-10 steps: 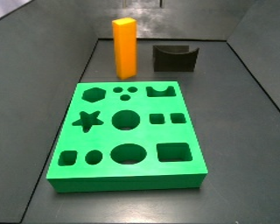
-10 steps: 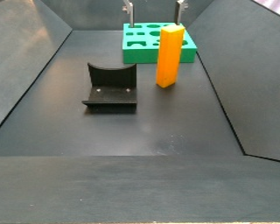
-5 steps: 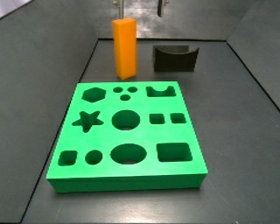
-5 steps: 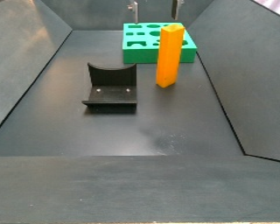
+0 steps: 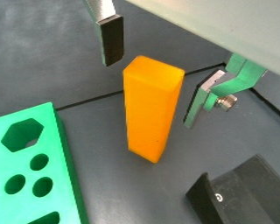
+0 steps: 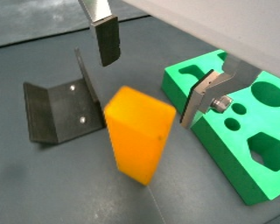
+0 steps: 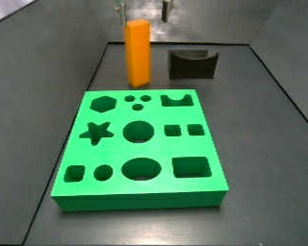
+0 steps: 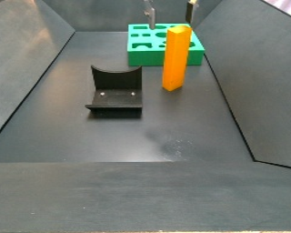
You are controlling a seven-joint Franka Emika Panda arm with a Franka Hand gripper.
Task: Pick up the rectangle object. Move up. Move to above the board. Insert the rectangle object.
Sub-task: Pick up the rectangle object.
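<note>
Straddling upright rectangle object (image 5: 152,107), gripper (image 5: 161,68) fingers (image 5: 111,39) apart, seemingly untouching.

lab test cell: dark walled bin (image 8: 39,82), tool (image 5: 160,66) above.

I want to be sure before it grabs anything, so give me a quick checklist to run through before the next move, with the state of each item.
1. Tool open: ok, the silver fingers stand apart in both wrist views.
2. Tool straddling the tall orange rectangular block: ok, one finger on either side of its top.
3. Fingers clear of the block: ok, a gap shows on both sides; nothing held.
4. Block upright on the floor: ok in both side views.
5. Flat green board with cut-out holes unobstructed: ok, no hole is filled.
6. Dark U-shaped fixture clear of the block: ok, they stand apart.
</note>
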